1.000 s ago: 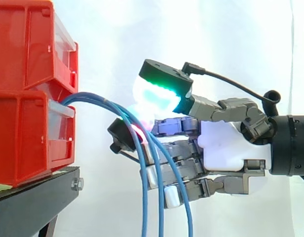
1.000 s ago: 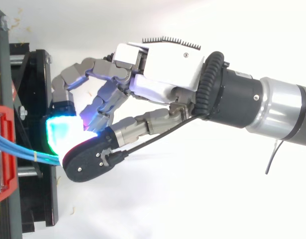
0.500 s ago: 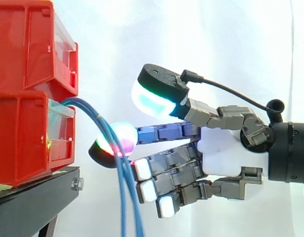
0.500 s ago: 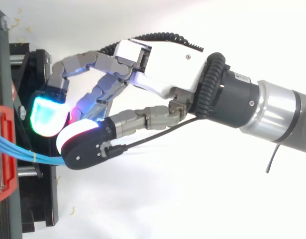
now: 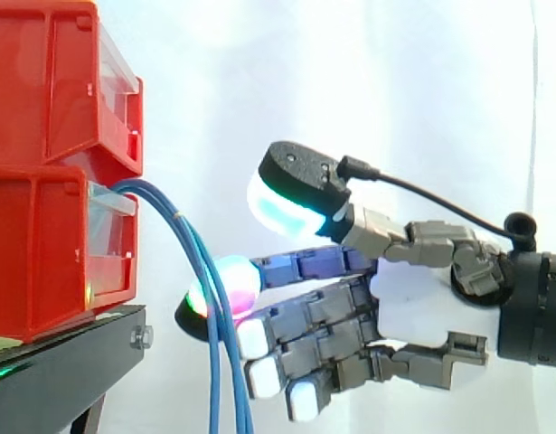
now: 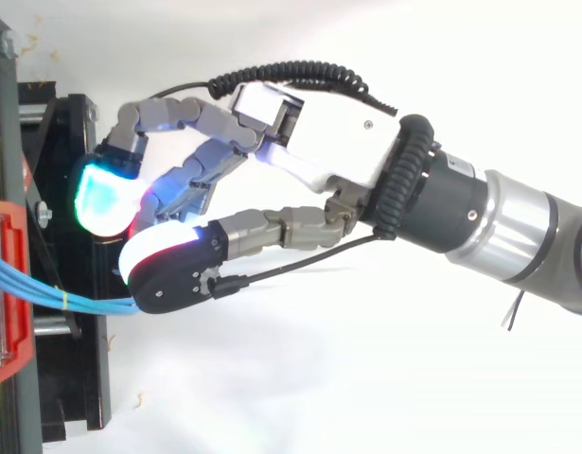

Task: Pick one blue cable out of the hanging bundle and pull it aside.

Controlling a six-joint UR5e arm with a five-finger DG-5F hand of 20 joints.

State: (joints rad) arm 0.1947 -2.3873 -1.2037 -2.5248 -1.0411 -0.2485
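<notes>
Lower bin: a red plastic bin with a clear front panel stands on a black metal stand, at the left edge of the side view.
Upper bin: a second red plastic bin sits directly on the first one.
Cables: a bundle of thin blue cables comes out at the top of the clear panel, bends over in an arch and hangs down in front of the stand. The strands are close together at the top and spread a little lower down.
Cables from above: the same bundle runs from the bin toward the right, with a small light band round it.
Hand: the robot hand with grey fingers and a white palm comes in from the right at the height of the lower bin, and its fingers point toward the bins.
Hand state: partly open. The fingers are bent and the thumb is lifted well above them with a clear gap, so nothing is clamped between them.
Thumb: its black-backed pad glows green and cyan. It is up and to the right of the cables, apart from them in the side view.
Upper finger: its pad glows magenta and green. The hanging strands cross in front of it – if they touch it or not, one cannot tell.
Lower fingers: their white pads are just beside the strands, on the right.
Top view: the bundle ends under the black tip of the thumb, and the contact there is hidden.
Background: a white curtain.
</notes>
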